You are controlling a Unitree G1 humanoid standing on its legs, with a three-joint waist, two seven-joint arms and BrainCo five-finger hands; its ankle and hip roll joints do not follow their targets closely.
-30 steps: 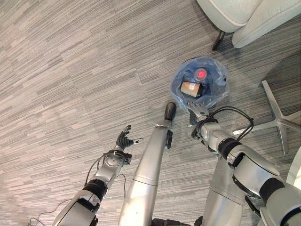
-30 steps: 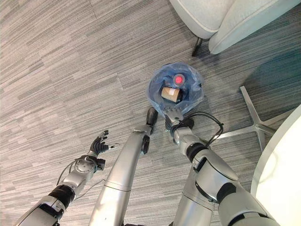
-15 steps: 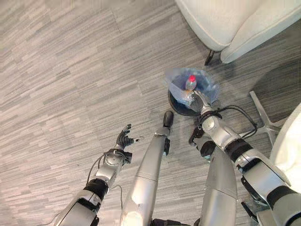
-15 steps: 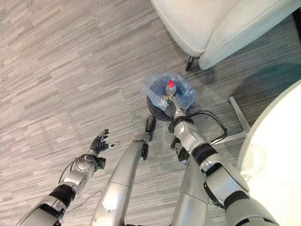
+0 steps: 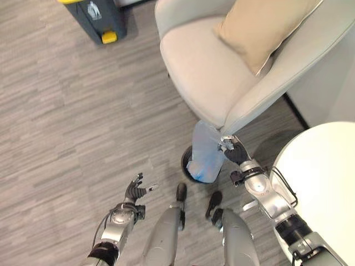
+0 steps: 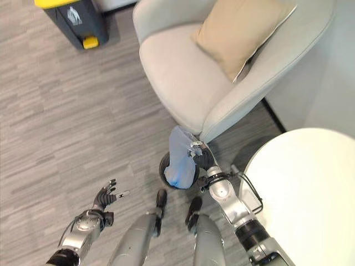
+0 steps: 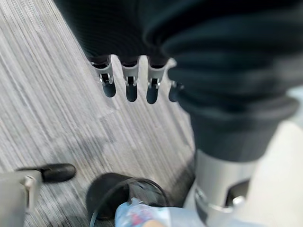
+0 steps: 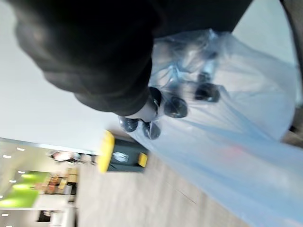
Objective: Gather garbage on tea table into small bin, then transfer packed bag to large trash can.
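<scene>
the step in hand looks like lifting the packed bag [image 5: 204, 154] clear of the small bin [image 5: 186, 160] so it can be carried to the large trash can [image 5: 100, 18], which stands well apart across the floor [image 5: 66, 111], beyond the armchair [image 5: 211, 72]. to do this well, the lift should go straight up until the bottom of the bag is free of the bin's rim, since the bag's lower end appears to sit in or just above the bin's mouth and could drag it over. the grip should stay tight on the gathered plastic, because thin film can slip under the weight of the rubbish inside. the bag hangs right beside the armchair's front edge, so the carry wants a path away from the seat to avoid snagging.

the right hand [image 5: 236, 152] has its fingers [image 8: 176, 107] curled into the bunched top of the bag, clenched on the plastic. the bag hangs down from those fingers, its blue film stretched long below the hand, with the bin directly underneath.

the left hand [image 5: 134, 193] hovers low over the floor, fingers relaxed and spread, holding nothing, well apart from the bag.
</scene>
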